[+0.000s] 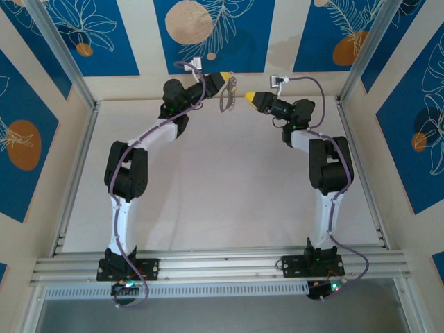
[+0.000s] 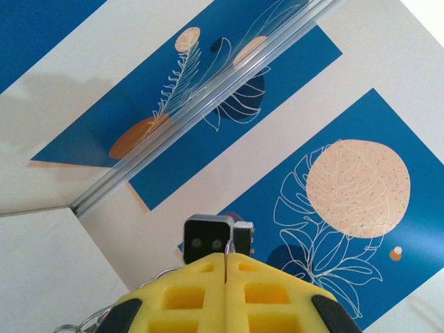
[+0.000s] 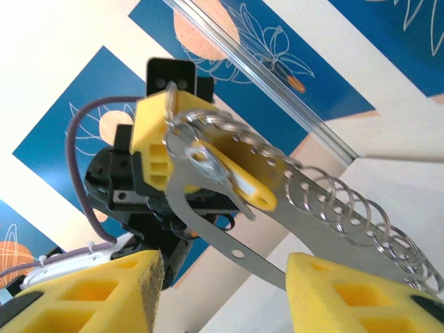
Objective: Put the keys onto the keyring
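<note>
Left gripper (image 1: 225, 78) is clenching the keyring (image 3: 229, 246), holding it aloft.
Right gripper (image 1: 248, 97) is hovering just beside the loop, jaws parted, gripping nothing; small wire rings (image 3: 347, 201) are lining its perforated band.

counts: 2 arms – left arm (image 1: 126, 173), right arm (image 1: 331, 166). 2 grippers – left gripper (image 1: 231, 80), right gripper (image 1: 247, 96), 2 yellow fingers (image 3: 104, 291) ea. 2 purple cables (image 3: 69, 156), 1 per arm. 2 base mounts (image 1: 128, 267) at near edge. 1 table (image 1: 222, 187). 1 keyring (image 3: 232, 248), flat band w/ punched holes. keys (image 3: 211, 170): 1 flat blade clear, rest overlap, cant split. small wire rings (image 3: 361, 215) along the band: 10+, too stacked for exact no. 3 blue panels (image 1: 211, 48) at the back, 1 or 2 orange/peach blobs (image 1: 189, 22) on each. 2 slanted alu posts (image 1: 62, 52), 1 per back corner.
</note>
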Controlling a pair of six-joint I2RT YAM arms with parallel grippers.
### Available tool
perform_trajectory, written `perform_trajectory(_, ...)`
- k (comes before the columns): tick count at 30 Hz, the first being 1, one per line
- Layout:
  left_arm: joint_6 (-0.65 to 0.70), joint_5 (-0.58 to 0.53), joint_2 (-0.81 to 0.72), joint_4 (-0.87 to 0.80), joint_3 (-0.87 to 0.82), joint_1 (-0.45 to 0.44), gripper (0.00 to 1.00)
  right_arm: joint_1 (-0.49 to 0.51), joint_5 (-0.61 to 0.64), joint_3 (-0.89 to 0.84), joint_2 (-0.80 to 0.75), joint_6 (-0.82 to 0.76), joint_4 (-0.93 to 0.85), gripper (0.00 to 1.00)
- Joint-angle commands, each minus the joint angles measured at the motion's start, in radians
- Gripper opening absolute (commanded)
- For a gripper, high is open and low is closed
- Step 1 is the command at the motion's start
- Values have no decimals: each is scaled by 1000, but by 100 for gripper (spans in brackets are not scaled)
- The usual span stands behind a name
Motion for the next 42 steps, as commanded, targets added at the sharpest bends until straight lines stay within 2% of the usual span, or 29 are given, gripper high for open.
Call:
perform_trajectory(1, -4, 21, -11, 50, 35, -1, 0, 15, 16, 48, -27, -42, -9, 53)
perform_trajectory(16, -28, 34, 8, 66, 63, -10, 0, 63, 0, 219, 32, -117, -164, 56)
perform_trajectory(27, -30, 32, 19, 64, 72, -11, 0, 90, -24, 240, 56, -113, -159, 52)
perform_trajectory(29, -30, 32, 20, 65, 72, -13, 0, 92, -26, 237, 57, -109, -150, 46)
perform_trajectory(33, -30, 31, 19, 62, 72, -13, 0, 93, -22, 223, 55, -89, -125, 25)
perform_trajectory(39, -27, 31, 19, 60, 72, -13, 0, 93, -22, 209, 55, -71, -107, 0)
perform_trajectory(42, -27, 30, 18, 60, 72, -13, 0, 94, -20, 203, 55, -65, -102, 0)
